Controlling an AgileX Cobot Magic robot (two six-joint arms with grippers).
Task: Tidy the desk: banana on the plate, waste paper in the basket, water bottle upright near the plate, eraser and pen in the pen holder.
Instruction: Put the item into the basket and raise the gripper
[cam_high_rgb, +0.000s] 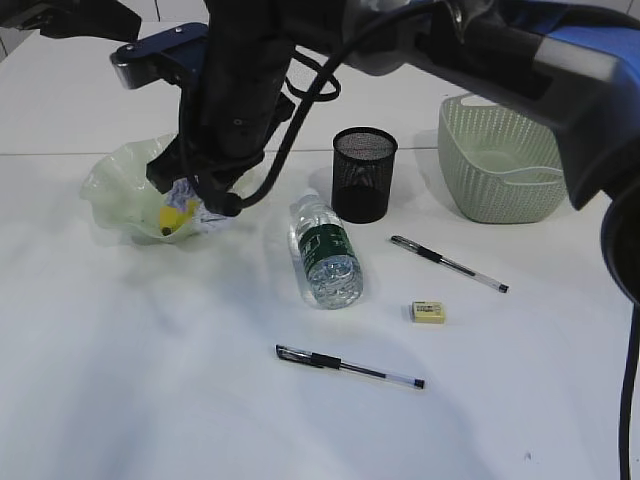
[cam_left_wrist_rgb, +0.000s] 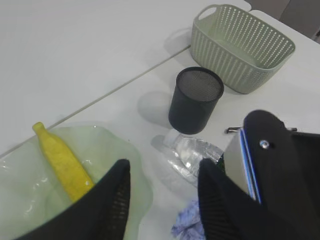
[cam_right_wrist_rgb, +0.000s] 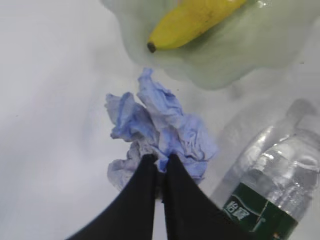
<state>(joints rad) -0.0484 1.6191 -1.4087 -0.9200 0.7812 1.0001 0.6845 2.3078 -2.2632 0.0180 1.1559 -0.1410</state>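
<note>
Your right tool (cam_right_wrist_rgb: 159, 167) is pinching the crumpled waste paper (cam_right_wrist_rgb: 160, 130) beside the plate (cam_high_rgb: 115, 190), toward the counter's far-left corner, ready to carry it to the basket (cam_high_rgb: 500, 160) at the far-right corner. Your left tool (cam_left_wrist_rgb: 162, 187) hangs spread above, holding nothing; the banana (cam_left_wrist_rgb: 62, 160) already lies on the plate.

A bottle (cam_high_rgb: 325, 252) lies on its side mid-table, with the holder (cam_high_rgb: 364, 173) just behind it and the basket (cam_high_rgb: 500, 160) far right. Two pens (cam_high_rgb: 349, 366) (cam_high_rgb: 449, 264) and an eraser (cam_high_rgb: 428, 311) lie near. On the left, dark arms hang over the plate (cam_high_rgb: 115, 190), banana (cam_high_rgb: 176, 217) and paper (cam_high_rgb: 212, 215).
</note>
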